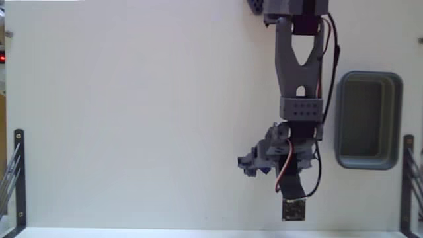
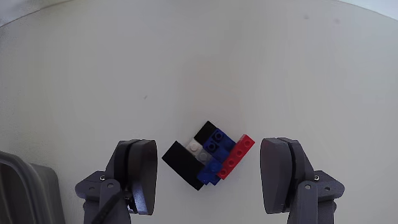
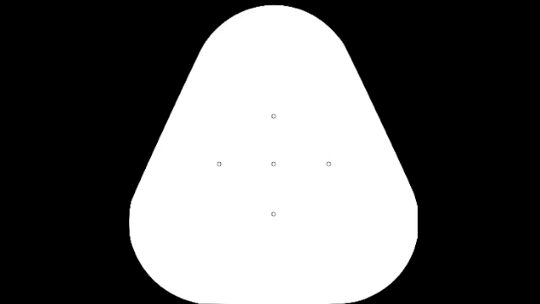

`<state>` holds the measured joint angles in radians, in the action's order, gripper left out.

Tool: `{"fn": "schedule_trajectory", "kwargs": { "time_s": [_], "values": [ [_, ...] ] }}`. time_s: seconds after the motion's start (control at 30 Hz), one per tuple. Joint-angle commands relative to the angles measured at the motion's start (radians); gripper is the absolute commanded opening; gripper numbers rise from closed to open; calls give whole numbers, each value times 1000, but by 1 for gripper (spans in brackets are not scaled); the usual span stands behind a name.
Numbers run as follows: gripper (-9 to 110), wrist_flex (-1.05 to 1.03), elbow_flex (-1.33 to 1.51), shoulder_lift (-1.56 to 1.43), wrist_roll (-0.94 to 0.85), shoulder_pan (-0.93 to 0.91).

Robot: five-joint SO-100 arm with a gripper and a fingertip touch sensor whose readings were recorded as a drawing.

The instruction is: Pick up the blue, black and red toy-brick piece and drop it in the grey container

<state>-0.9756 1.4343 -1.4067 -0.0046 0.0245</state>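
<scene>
In the wrist view, a dark grey ribbed object of unclear identity (image 2: 25, 186) fills the lower left corner. Right of it stands the left grey plastic finger (image 2: 140, 174) of the two-finger gripper (image 2: 211, 180), then the toy-brick piece (image 2: 208, 157), a small flat cluster of joined black, blue and red plastic bricks with a small white bit. It lies on the white table (image 2: 186, 56) in the gap between the two fingers, touching neither. Its black bricks face the left finger and its red strip faces the right finger (image 2: 283, 177). The gripper is spread wide and has hold of nothing.

In the fixed view, the grey arm (image 1: 301, 59) reaches down from the top edge over the white table. Its gripper (image 1: 254, 162) sits at the lower end, left of a small dark square board (image 1: 294, 210) near the bottom edge. The brick piece cannot be made out here under the gripper. The grey container (image 1: 369, 119), a rectangular plastic bin with rounded corners, a thick rim and a darker inside, stands just right of the arm, apart from the gripper.
</scene>
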Motion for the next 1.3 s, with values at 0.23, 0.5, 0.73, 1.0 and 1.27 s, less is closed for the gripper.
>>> {"fn": "schedule_trajectory", "kwargs": {
  "time_s": [0.23,0.5,0.73,1.0,1.27],
  "values": [
    [110,62,42,-34,5,26],
    [110,101,79,-31,5,26],
    [110,134,109,-28,5,26],
    [110,165,136,-25,5,26],
    [110,193,160,-20,5,26]
  ]
}}
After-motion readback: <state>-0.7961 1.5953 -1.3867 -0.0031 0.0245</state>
